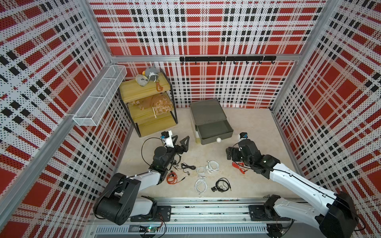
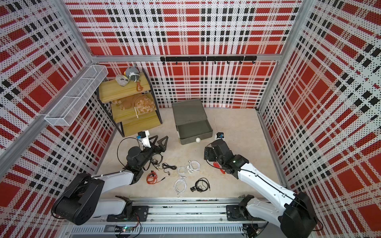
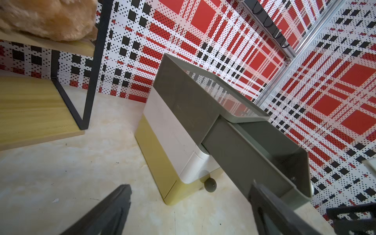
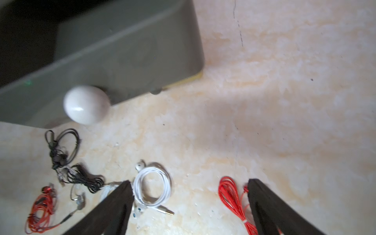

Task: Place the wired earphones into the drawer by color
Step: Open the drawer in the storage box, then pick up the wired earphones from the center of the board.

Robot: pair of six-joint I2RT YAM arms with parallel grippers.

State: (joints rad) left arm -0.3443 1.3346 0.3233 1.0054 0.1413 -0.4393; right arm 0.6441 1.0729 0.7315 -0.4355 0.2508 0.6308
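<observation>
Red earphones (image 1: 239, 167) half hidden under right arm (image 1: 288, 175), white knob (image 4: 86, 106) blurred, drawer (image 4: 122, 50) cut off at edge

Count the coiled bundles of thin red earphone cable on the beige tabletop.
2. The first red bundle lies beside the left arm; the second red bundle lies partly under the right arm. The arms may hide more.
</observation>
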